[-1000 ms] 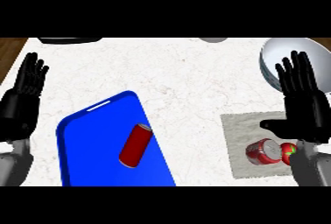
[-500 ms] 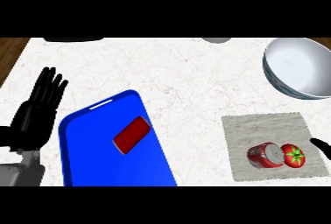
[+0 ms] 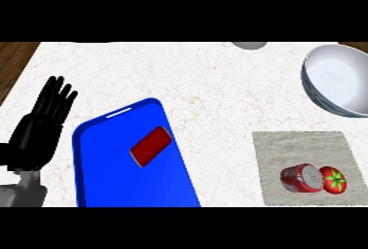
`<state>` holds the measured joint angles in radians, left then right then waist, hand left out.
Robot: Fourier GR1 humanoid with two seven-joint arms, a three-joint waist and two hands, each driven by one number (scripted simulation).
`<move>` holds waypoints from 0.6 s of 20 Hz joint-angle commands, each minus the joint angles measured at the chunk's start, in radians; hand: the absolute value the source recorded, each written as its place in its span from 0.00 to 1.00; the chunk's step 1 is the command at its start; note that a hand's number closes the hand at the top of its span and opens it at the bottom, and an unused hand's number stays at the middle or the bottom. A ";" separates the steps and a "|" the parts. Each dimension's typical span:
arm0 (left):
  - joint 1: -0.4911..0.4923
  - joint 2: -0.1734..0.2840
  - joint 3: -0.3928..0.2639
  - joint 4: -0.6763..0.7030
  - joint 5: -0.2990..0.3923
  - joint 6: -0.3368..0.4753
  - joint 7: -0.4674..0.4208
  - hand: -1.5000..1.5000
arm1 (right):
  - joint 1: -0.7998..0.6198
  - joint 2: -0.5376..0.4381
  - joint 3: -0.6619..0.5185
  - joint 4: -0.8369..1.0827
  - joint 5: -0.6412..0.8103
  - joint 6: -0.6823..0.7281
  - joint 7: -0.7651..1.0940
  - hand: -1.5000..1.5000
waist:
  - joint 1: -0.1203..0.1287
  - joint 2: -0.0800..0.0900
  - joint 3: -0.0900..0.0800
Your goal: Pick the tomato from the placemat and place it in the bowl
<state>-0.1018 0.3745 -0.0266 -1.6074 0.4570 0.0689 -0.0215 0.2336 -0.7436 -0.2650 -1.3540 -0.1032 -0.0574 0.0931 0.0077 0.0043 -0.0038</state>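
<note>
One white marble counter (image 3: 215, 87) with brown wood floor (image 3: 14, 53) beyond.

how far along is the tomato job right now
Nothing looks done: the tomato sits on the placemat beside a red can. Nothing is in hand; the left hand rests open, and the right hand is out of view. Picking and placing in the bowl remain.

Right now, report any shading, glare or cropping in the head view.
Head view: even light, no glare; the bowl shades darker along its inner left wall and is cropped by the right edge; the tomato on the placemat is sharp; left hand only.
</note>
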 commanded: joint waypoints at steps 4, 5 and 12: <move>-0.029 0.005 0.014 0.021 0.013 -0.010 0.023 0.50 | 0.012 -0.234 0.124 -0.071 -0.082 0.422 0.260 0.00 | 0.003 0.000 0.000; -0.039 0.005 0.009 0.009 0.013 -0.015 0.025 0.50 | -0.059 -0.257 0.122 -0.119 -0.117 0.440 0.349 0.00 | 0.012 -0.001 0.000; 0.014 -0.029 0.026 0.019 -0.038 -0.038 -0.010 0.50 | -0.127 -0.184 0.072 -0.229 -0.202 0.449 0.609 0.00 | -0.006 -0.005 0.003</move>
<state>-0.1204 0.3673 0.0055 -1.5774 0.4565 0.0373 -0.0102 0.1590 -0.9497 -0.1793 -1.5466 -0.2745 0.3712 0.5697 0.0021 0.0002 -0.0019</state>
